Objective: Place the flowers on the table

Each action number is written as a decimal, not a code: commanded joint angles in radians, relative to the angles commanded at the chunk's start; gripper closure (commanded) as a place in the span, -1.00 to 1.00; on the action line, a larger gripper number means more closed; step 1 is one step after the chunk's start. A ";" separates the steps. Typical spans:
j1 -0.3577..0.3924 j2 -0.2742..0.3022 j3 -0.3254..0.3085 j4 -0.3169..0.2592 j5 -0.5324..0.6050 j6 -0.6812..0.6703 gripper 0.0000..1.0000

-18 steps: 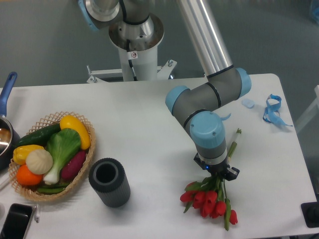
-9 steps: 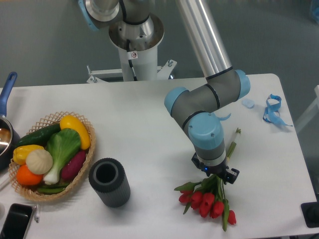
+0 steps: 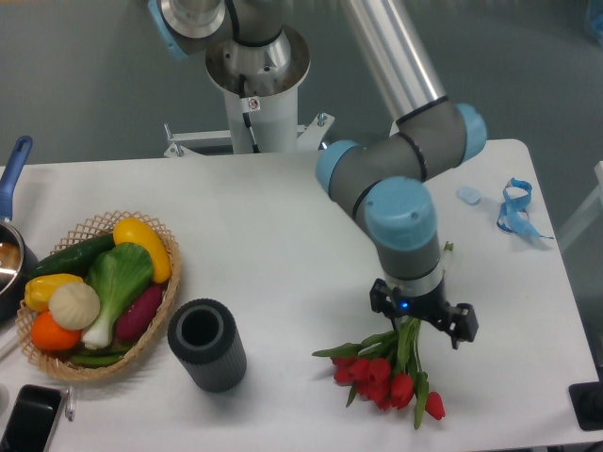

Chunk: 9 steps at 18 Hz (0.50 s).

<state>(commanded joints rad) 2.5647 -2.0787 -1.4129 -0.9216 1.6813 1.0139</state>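
Flowers (image 3: 382, 375) are lying flat on the counter (image 3: 283, 245) now, over in the near right part of it, red heads fanned toward the near edge and the stems running back up under the wrist. Compared with a second ago the bunch has slid a bit to the left and spread out more, with one leaf poking out leftward, and the heads look settled on the white surface rather than hanging.

The bigger change is the claw (image 3: 424, 322). A moment back it sat low and tight over the stems; now the wrist has shifted right and risen a little, and we see the two fingers splayed to either side of the stems with a gap showing. So we read it as released, not clamped on anything. It hovers right above the stem section, and from this angle we can't swear that a fingertip isn't still brushing a stem.

What that means for us: the placing part looks basically done. The tulips rest on the counter, well apart from the dark cylinder (image 3: 206, 345) and the wicker basket of veggies (image 3: 94, 294) on the left, and nowhere near the blue ribbon (image 3: 514, 209) at the far right corner. All that seems left is for the arm to lift straight off without snagging the string or dragging a stem along.
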 joint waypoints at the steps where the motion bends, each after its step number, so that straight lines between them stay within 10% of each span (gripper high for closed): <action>1: 0.020 0.021 0.003 -0.028 -0.018 0.014 -1.00; 9: 0.195 0.152 -0.008 -0.223 -0.170 0.279 -1.00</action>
<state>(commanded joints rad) 2.7594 -1.9268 -1.4204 -1.1441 1.5112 1.2928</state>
